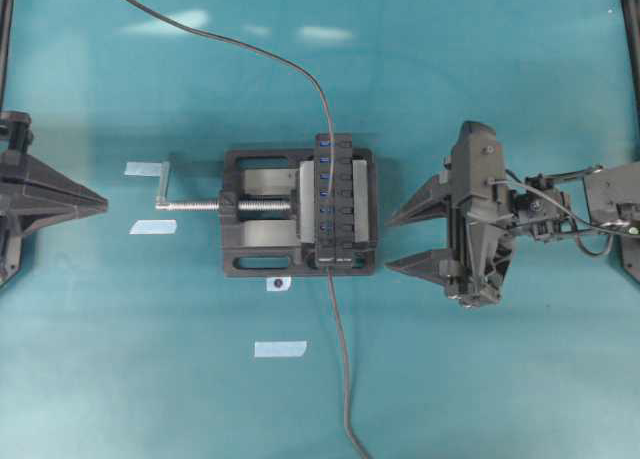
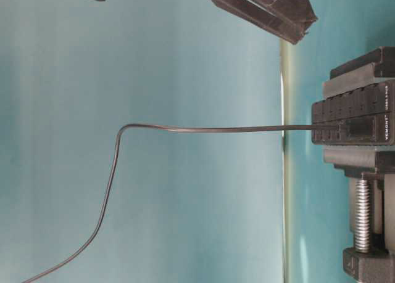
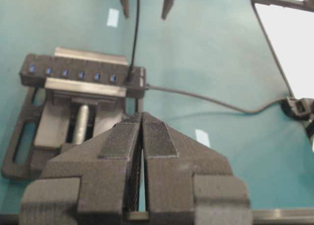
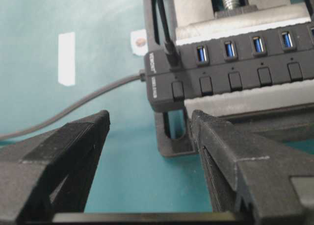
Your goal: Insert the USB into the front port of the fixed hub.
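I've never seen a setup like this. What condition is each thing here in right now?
hub: clamped in the vise, lying flat.
vise: jaws closed on the hub.
USB plug: seated in the slot at the hub's white-labelled end, its cable rising free.
other six blue slots: empty.
left gripper: shut, holding nothing.
right gripper: open, empty, facing the hub.

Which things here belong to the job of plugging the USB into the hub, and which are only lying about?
Job:
- USB
- hub
- right gripper, open
- left gripper, shut

Lying about:
- tape strips
- hub's own cable
- vise, which only clamps the hub
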Controlling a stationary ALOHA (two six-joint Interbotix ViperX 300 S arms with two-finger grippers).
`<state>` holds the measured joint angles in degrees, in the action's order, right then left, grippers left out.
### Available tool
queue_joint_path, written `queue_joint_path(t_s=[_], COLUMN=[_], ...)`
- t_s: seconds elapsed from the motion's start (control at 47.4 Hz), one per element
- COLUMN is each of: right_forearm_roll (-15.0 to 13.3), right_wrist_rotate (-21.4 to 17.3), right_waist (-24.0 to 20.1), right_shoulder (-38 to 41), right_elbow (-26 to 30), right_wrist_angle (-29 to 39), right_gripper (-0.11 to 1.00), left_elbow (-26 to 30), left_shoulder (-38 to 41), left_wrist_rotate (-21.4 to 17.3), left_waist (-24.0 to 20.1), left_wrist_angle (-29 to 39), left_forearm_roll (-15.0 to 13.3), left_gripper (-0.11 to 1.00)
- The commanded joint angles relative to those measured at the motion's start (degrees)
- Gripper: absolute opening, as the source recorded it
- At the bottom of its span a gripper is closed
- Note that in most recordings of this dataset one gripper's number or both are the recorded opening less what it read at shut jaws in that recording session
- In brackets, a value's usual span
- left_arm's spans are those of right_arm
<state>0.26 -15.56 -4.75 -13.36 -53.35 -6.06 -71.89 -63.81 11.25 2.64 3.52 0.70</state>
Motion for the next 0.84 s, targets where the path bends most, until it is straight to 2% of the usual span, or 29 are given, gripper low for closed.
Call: queue_joint_path(t_s=[0.0,0.823], right_forearm_roll=[0.09,0.09], right_wrist_rotate=[-0.35,-0.35], right_waist=[-0.09,0.0], right_shoulder=[-0.53,-0.53], right_elbow=[0.53,0.0], right_wrist_angle=[-1.05,-1.93], right_gripper=[0.72,0.72], left_elbow=[0.7,0.62], left_shoulder=[0.35,0.35], left_wrist_rotate=[0.0,-0.09], left_waist=[-0.09,-0.09], left_wrist_angle=[-0.35,-0.79], left_forearm_roll=[0.09,0.09], left_gripper=[0.0,0.0])
